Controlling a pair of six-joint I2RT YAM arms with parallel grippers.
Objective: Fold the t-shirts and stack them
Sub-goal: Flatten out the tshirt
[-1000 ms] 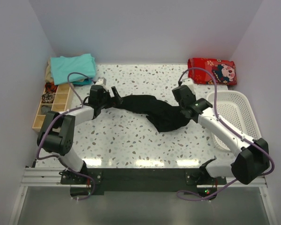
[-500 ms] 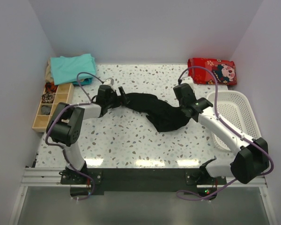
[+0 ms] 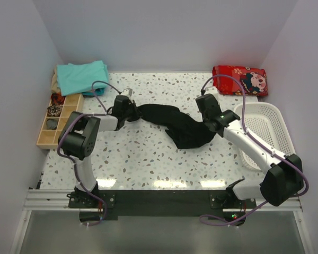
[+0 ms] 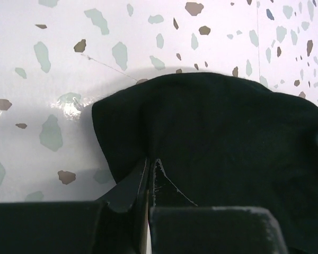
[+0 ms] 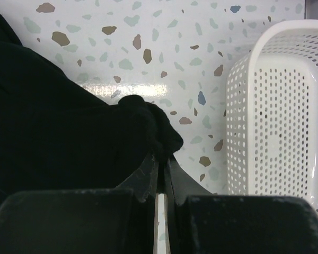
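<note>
The large black cloth t-shirt (image 3: 175, 127) lies rumpled on the speckled white table (image 3: 148, 159), strung between both jaws. The left jaws are pinched on one edge, the right jaws clamped on a bunched edge. No fold is made yet. The folded teal t-shirts (image 3: 82, 76) wait beyond the left jaws.

One black t-shirt (image 3: 176, 127), one basket (image 3: 259, 106), one tray (image 3: 70, 103).

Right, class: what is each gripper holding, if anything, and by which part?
Both hold the black tee. The left gripper pinches the edge at its left end; the right gripper pinches a bunched fold at its right end.
</note>
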